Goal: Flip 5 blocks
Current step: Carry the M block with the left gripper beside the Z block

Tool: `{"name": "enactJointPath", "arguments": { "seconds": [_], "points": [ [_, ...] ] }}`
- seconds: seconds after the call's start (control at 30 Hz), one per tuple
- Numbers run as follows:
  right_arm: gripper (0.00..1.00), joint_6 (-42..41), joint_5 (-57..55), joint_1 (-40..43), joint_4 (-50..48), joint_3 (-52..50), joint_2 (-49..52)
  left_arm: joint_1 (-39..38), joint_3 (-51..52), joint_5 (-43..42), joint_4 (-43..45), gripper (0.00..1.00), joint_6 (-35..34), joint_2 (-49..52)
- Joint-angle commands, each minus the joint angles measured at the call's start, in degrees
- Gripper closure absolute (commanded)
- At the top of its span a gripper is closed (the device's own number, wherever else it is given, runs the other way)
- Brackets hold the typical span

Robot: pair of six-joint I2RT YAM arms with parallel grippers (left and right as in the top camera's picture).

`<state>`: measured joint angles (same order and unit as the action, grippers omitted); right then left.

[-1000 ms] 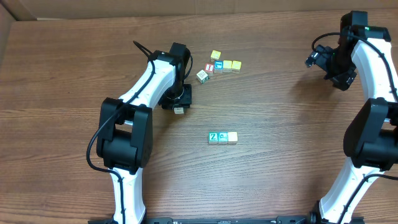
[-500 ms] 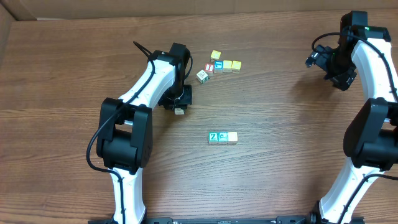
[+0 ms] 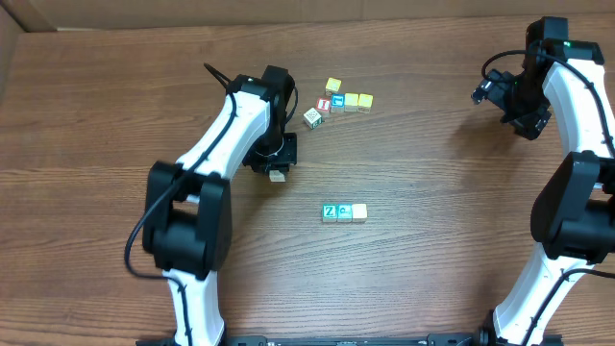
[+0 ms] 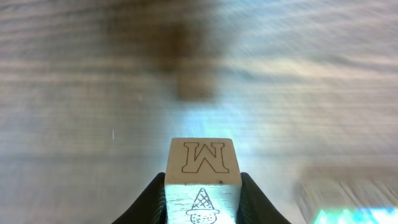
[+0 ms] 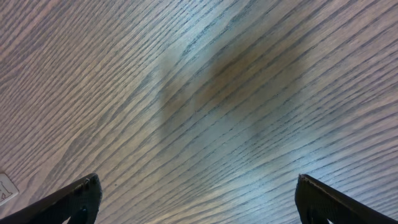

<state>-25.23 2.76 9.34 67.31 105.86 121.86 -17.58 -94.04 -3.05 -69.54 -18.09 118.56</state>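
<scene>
My left gripper (image 4: 202,200) is shut on a white block (image 4: 202,158) with an M on one face and an ice-cream cone drawn on another. From overhead that block (image 3: 277,176) shows at the tip of the left gripper (image 3: 273,163), left of the table's middle. Three blocks lie in a row at the centre: green with a Z (image 3: 330,212), teal (image 3: 344,212) and pale (image 3: 359,212). Another white block (image 3: 312,117) lies further back. My right gripper (image 5: 199,202) is open over bare wood, far right (image 3: 502,98).
Behind the white block lies a cluster of cubes: one yellow (image 3: 333,86), one red-and-white (image 3: 324,105), one blue (image 3: 337,101) and two yellow (image 3: 357,100). The wooden table's back edge (image 3: 288,24) meets cardboard.
The left gripper's jaws have closed on the white block, and the left arm has shifted a little. The right arm has not moved.
</scene>
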Motion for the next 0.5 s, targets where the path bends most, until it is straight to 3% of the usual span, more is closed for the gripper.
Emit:
{"name": "enactJointPath", "arguments": {
  "seconds": [0.0, 0.2, 0.47],
  "points": [
    [0.0, 0.4, -0.1, 0.0, -0.2, 1.1, -1.3, -3.2, -1.0, -0.8, -2.3, 0.76, -2.4, -7.7],
    [0.0, 0.4, -0.1, 0.0, -0.2, 1.1, -1.3, -8.9, -0.8, 2.7, -6.1, 0.76, -8.7, -9.6],
    [0.0, 0.4, -0.1, 0.0, -0.2, 1.1, -1.3, -15.0, 6.2, 3.7, -3.0, 0.78, -16.3, -9.6]
  ]
}}
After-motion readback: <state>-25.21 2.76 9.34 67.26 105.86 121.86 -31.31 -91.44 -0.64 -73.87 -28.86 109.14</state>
